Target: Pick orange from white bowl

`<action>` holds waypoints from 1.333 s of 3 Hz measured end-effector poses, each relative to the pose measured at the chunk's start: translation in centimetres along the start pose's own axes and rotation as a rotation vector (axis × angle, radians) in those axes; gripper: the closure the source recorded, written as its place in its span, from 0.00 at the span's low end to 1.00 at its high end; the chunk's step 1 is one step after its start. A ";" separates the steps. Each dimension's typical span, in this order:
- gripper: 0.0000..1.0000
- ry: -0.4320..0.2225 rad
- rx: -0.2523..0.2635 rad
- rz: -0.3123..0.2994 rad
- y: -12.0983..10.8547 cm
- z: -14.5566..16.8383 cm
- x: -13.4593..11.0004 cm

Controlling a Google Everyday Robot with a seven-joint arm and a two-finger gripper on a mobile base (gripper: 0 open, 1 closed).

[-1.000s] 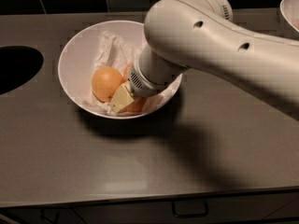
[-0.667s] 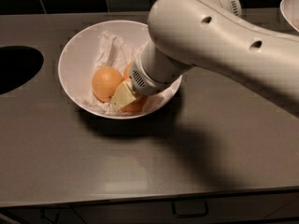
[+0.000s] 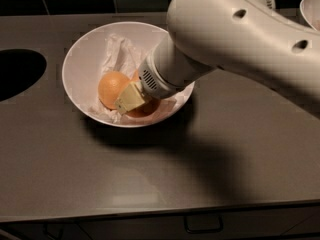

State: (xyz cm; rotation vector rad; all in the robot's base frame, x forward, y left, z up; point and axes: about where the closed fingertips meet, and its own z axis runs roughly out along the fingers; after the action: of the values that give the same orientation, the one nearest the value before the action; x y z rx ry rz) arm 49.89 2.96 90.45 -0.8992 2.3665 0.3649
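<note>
White, smooth and rounded, the robot's thick arm (image 3: 235,39) reaches in from the upper right and slants down into the white bowl (image 3: 75,69), a deep round dish with a plain glossy wall. Crumpled white paper (image 3: 117,51) lines the inside in soft, creased folds. The gripper (image 3: 131,100), a pale yellowish blocky tip below a ribbed grey collar, sits low in the bowl, right against the fruit. One orange (image 3: 110,86), round and matte, lies on the paper just left of it, touching it, and a second orange (image 3: 147,107) shows only in part beneath and behind the tip. Whether the jaws are apart or clamped on fruit I cannot tell. The bowl rests on a flat, dull grey-brown desk (image 3: 150,174) with a dark oval opening (image 3: 17,74) at its left edge. Another white bowl (image 3: 311,9) peeks in at the far right.
</note>
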 end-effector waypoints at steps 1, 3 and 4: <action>1.00 -0.056 -0.039 -0.001 0.3 -0.9 -0.4; 1.00 -0.234 -0.124 -0.001 0.3 -4.4 -0.6; 1.00 -0.311 -0.151 -0.015 0.4 -6.4 -0.6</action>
State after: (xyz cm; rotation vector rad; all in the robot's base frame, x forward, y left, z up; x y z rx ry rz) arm 47.33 0.73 95.94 -0.8587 2.0666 0.6358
